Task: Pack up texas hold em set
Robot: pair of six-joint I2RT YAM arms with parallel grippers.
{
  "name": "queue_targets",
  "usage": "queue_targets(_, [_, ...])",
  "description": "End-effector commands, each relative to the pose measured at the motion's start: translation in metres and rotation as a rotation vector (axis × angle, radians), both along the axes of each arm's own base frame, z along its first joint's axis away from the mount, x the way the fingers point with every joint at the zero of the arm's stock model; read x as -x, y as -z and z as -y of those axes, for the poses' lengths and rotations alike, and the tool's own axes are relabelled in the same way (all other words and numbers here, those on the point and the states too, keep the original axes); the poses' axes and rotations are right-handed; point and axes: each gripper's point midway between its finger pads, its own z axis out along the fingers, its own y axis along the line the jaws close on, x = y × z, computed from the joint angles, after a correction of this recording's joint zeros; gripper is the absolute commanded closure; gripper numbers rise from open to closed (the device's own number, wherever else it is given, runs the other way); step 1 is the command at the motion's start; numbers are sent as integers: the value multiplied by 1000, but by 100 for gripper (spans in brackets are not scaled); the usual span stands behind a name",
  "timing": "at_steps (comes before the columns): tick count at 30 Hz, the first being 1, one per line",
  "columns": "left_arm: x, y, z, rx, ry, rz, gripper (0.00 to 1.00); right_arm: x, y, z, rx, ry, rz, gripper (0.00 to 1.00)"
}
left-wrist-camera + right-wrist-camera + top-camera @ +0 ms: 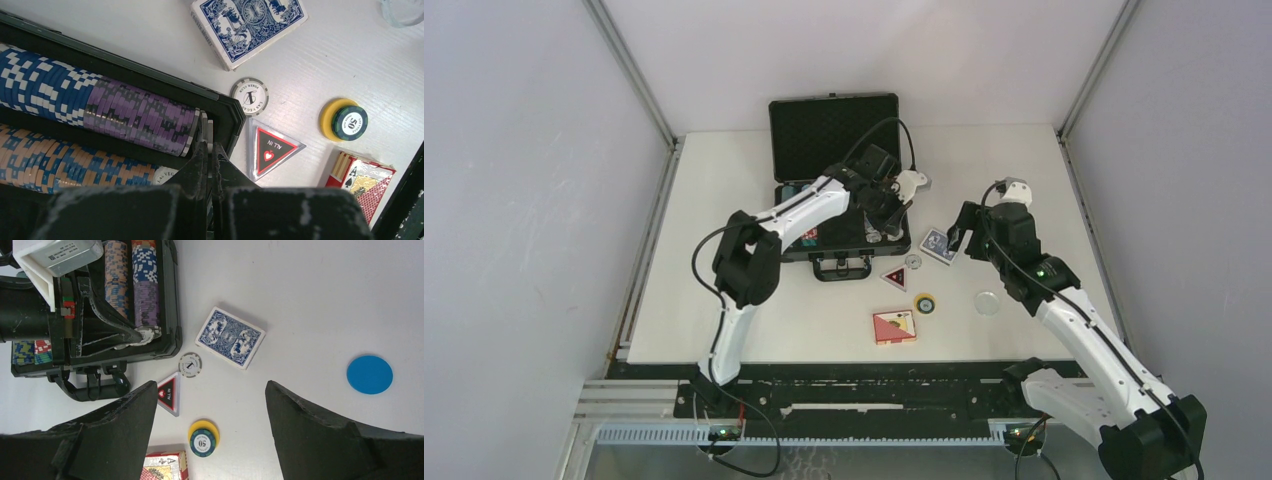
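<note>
Purple chips [140,115] sit by the clenched left gripper [209,147]. Right gripper [211,390] hangs released near the blue deck [230,337].

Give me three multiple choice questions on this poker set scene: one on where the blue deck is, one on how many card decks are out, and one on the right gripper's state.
1. Where is the blue card deck?
A) on the table, beside the briefcase
B) inside the briefcase
C) in a gripper

2. How many card decks lie on the table?
A) one
B) two
C) four

3. The right gripper is:
A) shut tight
B) shut on the blue card deck
C) open and empty

Answers:
1 A: it lies flat on the white table, outside the briefcase.
2 B: there is the blue one and a red deck.
3 C: its fingers stand wide apart with nothing between them.
</note>
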Motion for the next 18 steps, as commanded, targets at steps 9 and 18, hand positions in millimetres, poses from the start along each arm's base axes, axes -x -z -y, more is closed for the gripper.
queue_targets(9, [-9,5,3,-7,-2,7,84,-7,-3,-4,-5,-19,28,13])
queue_targets(18, [-14,2,0,-28,-24,26,73,-8,0,-5,-7,-26,23,13])
